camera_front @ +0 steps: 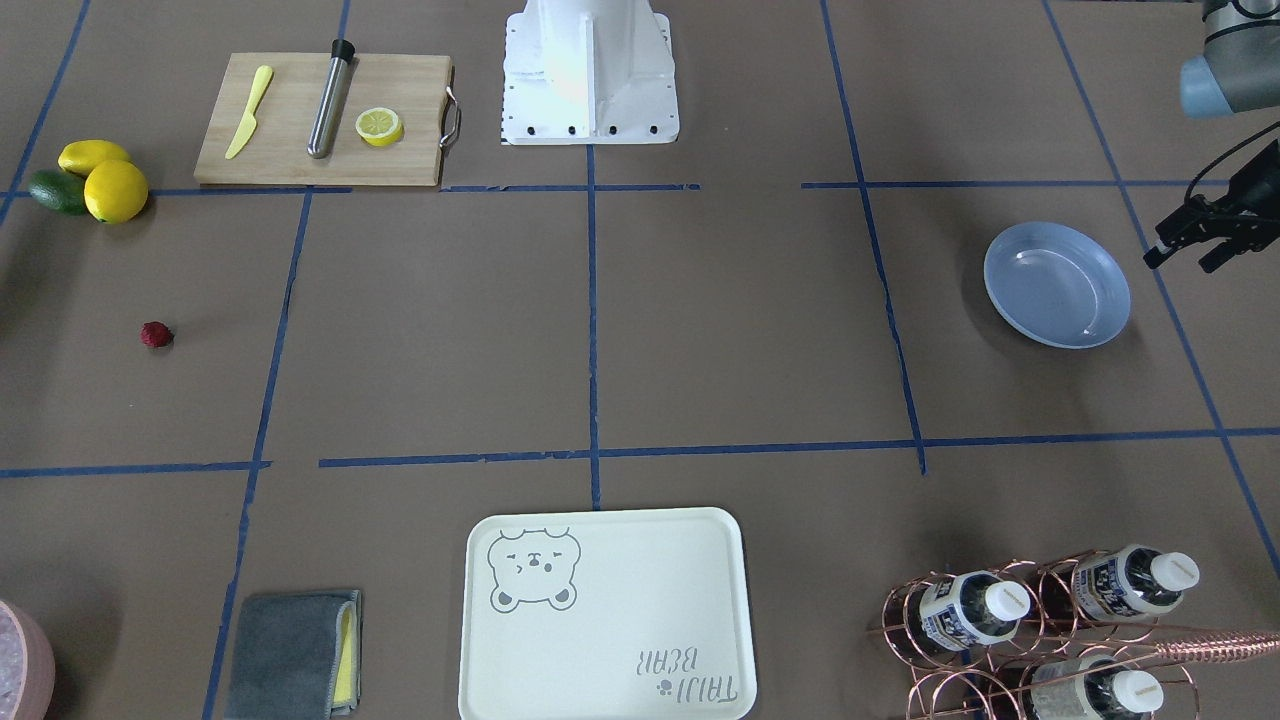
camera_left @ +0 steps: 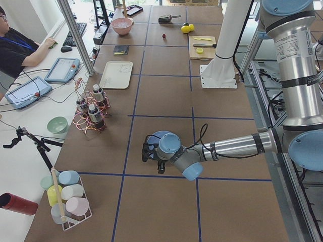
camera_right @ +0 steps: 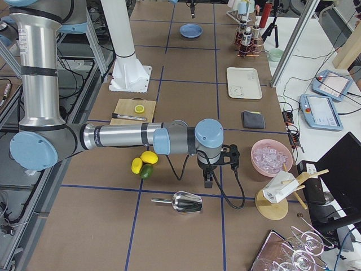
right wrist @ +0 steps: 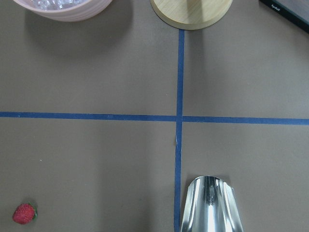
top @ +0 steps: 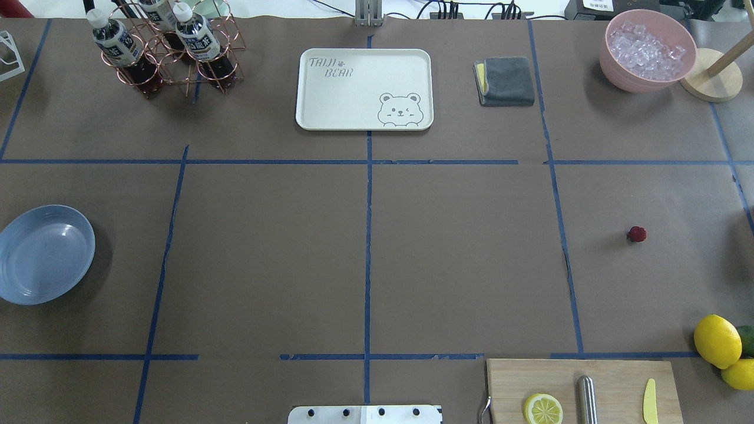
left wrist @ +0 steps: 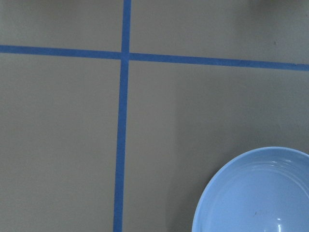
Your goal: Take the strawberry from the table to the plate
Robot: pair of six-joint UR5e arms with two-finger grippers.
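The strawberry point(camera_front: 157, 335) is a tiny dark-red berry lying alone on the table point(camera_front: 740, 330); it also shows in the overhead view point(top: 636, 234) and at the bottom left of the right wrist view point(right wrist: 24, 213). The light-blue plate point(camera_front: 1057, 285) lies empty at the opposite end of the table point(top: 44, 254). My left gripper point(camera_front: 1180, 262) hovers just beside the plate with its fingers apart and nothing between them; its wrist view catches the plate's rim point(left wrist: 212, 193). My right gripper point(camera_right: 220, 169) hangs over the table near the pink bowl, and it is open.
A cutting board point(camera_front: 325, 120) carries a lemon half, a yellow knife and a metal rod. Lemons point(camera_front: 115, 190) and an avocado lie next to it. A bear tray point(camera_front: 605, 615), grey cloth point(camera_front: 295, 655), bottle rack point(camera_front: 1040, 620), pink ice bowl point(top: 648, 50) and metal scoop point(right wrist: 210, 205) ring the table.
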